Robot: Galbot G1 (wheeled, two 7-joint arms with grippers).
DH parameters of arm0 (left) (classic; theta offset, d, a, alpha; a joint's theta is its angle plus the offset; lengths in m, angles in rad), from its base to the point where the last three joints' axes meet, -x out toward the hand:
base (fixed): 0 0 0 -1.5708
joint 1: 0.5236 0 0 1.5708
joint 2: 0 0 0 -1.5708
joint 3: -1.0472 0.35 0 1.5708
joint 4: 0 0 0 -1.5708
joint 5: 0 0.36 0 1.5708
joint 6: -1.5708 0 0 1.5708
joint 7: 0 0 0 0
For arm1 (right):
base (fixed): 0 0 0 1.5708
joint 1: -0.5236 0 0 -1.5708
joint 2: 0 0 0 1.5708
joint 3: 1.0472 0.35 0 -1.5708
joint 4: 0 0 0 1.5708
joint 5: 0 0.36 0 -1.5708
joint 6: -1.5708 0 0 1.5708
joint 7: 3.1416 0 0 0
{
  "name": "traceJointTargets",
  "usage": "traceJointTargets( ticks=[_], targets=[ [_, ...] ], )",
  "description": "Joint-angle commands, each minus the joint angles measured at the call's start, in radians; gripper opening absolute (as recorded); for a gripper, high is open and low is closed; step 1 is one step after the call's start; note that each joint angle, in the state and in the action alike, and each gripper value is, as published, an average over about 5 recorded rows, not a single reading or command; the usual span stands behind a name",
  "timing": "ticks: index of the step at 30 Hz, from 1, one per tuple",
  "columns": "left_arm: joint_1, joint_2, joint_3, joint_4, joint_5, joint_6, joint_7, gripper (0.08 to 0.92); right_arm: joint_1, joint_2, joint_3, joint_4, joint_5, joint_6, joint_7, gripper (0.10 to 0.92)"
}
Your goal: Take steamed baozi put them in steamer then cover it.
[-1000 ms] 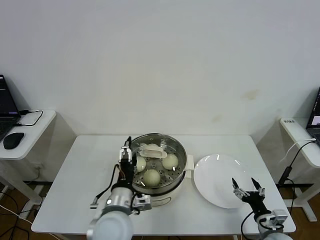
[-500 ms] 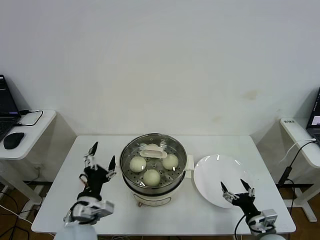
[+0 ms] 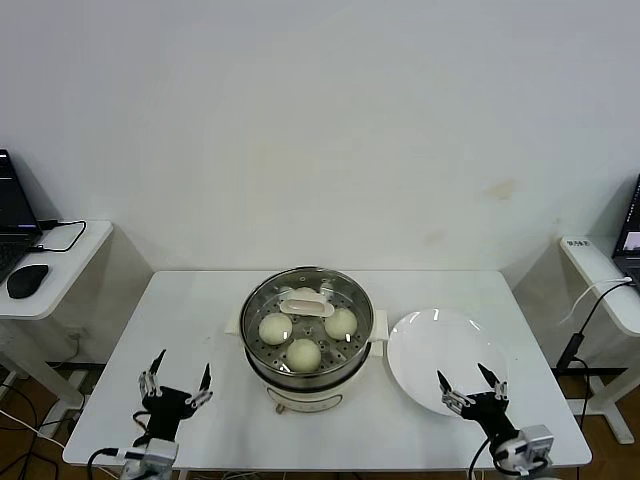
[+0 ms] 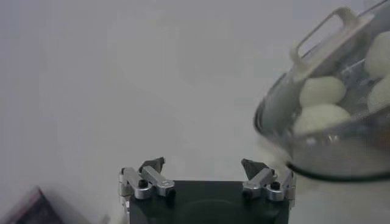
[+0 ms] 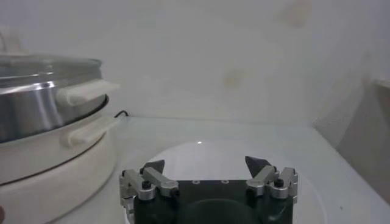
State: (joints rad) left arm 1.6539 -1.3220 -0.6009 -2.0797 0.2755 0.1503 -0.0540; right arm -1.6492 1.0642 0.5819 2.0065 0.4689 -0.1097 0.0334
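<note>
The steamer [image 3: 307, 345] is seen at the middle of the white table [image 3: 200, 320], with the cover [image 3: 307, 318] seated on its rim and the steamed baozi [image 3: 304, 353] visible through the glass; three buns can be counted clearly, and a fourth is partly masked by the cream handle at the lid's centre. The white plate [image 3: 440, 358], just right of the pot, is shown bare. The left gripper [image 3: 175, 390] is held high over the near left edge of the table, well apart from the pot, with its fingers spread and nothing between them; the right gripper [image 3: 470, 387] is held over the near edge of the plate, likewise spread and empty. The loading and covering appear to be done, so the step in hand is judged to be the withdrawal of both arms. It would be done well if each arm were drawn toward the near side, away from the side handles, so that the lid is not nudged off its seat.
</note>
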Motion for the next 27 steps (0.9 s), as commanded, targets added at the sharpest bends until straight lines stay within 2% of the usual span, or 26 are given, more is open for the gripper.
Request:
traceJointTargets(
  ticks=[1, 27],
  targets=[
    [0.078, -0.018, -0.044, 0.035, -0.223, -0.025, -0.020, 0.823, -0.014, -0.019, -0.001, 0.042, -0.001, -0.067, 0.050, 0.823],
    [0.119, -0.028, -0.048, -0.036, -0.238, -0.019, 0.024, 0.823, -0.041, 0.000, 0.021, 0.050, -0.072, -0.024, -0.027, 0.823]
  ],
)
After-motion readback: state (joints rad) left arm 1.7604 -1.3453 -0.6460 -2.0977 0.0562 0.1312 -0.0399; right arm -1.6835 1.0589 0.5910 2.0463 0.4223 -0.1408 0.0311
